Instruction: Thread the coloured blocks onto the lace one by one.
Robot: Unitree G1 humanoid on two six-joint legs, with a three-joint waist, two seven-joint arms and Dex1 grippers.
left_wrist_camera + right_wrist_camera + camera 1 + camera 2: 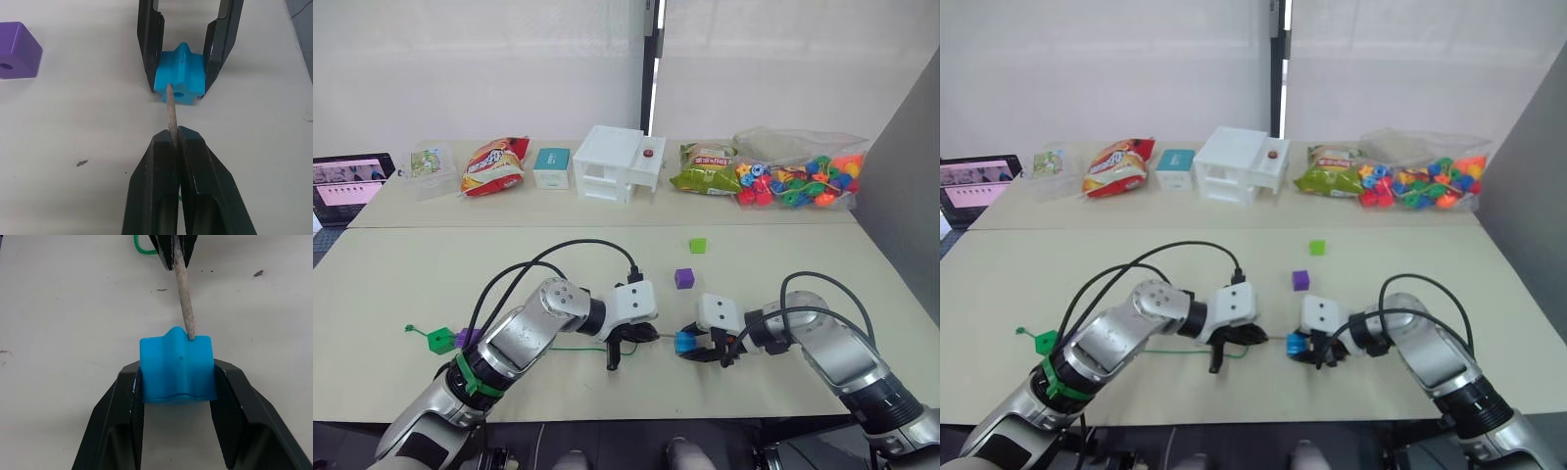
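The pale tabletop [401, 274] carries a white drawer unit [617, 163] at its far edge. Beside the drawer unit sit a teal box [551, 166] and an orange snack bag [493, 164]. Nearer than the drawer unit lie a light green block [698, 245], a purple block [683, 278] and a green lace [576, 349].

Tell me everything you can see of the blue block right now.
The blue block is glossy bright blue plastic, chunky with lobed, star-like sides and a round hole in one face. It sits low over the table, clamped on two opposite sides by the right gripper. The lace tip, a stiff tan needle pinched in the left gripper, is just outside that hole.
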